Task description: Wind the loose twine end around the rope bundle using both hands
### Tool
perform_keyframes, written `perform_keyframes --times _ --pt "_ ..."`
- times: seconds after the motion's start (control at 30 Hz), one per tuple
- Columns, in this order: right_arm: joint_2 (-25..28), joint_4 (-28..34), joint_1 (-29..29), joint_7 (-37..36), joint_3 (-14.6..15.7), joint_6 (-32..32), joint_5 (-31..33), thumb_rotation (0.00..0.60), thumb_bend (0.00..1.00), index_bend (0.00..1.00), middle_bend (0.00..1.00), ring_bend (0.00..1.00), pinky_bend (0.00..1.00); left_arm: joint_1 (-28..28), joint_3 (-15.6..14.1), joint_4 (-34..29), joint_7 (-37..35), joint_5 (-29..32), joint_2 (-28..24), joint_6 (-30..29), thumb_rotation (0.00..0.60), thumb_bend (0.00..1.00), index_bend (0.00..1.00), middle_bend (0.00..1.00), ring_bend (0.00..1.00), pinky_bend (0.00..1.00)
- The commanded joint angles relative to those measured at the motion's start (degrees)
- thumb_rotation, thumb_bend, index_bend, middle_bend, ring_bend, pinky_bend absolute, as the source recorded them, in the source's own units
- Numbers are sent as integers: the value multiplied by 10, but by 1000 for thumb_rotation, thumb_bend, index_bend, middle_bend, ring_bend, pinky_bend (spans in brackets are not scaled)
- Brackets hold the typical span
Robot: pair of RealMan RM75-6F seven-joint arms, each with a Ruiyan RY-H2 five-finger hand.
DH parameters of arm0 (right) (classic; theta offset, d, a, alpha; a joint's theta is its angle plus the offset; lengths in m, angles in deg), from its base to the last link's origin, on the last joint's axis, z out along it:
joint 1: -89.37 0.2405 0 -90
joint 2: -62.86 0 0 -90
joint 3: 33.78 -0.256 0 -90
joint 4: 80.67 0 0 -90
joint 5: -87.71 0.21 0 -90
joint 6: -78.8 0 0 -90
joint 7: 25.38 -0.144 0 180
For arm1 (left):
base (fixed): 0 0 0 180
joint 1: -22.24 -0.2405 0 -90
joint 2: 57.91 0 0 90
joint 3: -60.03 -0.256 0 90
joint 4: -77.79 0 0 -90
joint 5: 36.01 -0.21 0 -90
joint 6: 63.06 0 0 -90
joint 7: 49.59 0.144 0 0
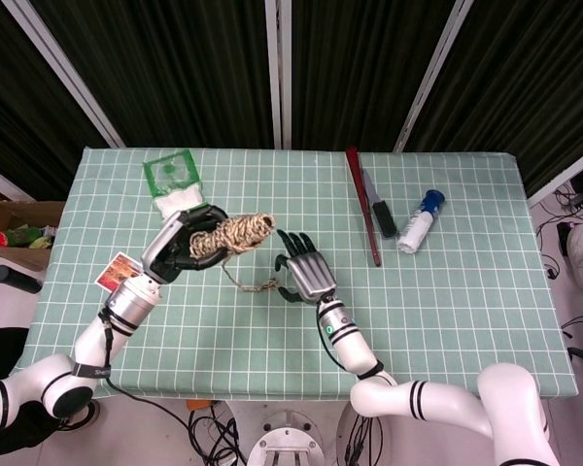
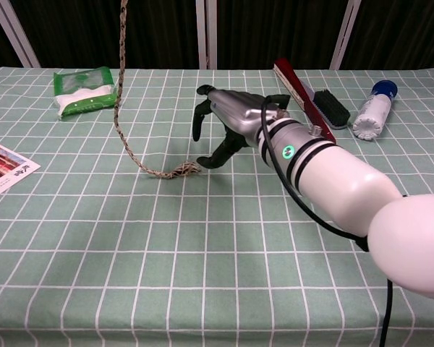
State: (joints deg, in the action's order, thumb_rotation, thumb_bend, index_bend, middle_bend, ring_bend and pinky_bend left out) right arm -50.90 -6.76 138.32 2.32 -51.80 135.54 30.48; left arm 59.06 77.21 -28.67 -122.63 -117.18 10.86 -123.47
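the rope bundle (image 1: pixel 231 236) sits left of centre, clamped in the left hand (image 1: pixel 187 249). its frayed twine end (image 2: pixel 182 170) trails on the desk (image 1: pixel 447 291); the right hand (image 2: pixel 228 123), fingers apart, could brush it aside.

A green packet (image 1: pixel 172 182), a card (image 1: pixel 120 271), a brush (image 1: pixel 379 212) and a bottle (image 1: pixel 418 220) lie on the checked cloth (image 1: pixel 466 291).
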Motion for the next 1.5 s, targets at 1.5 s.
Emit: perform_keyframes --times 1.5 --pt "-99 -155 46 -18 -12 -40 2 600 364 663 28 0 0 -1 -19 29 -50 -24 7 -8 600 446 804 821 696 824"
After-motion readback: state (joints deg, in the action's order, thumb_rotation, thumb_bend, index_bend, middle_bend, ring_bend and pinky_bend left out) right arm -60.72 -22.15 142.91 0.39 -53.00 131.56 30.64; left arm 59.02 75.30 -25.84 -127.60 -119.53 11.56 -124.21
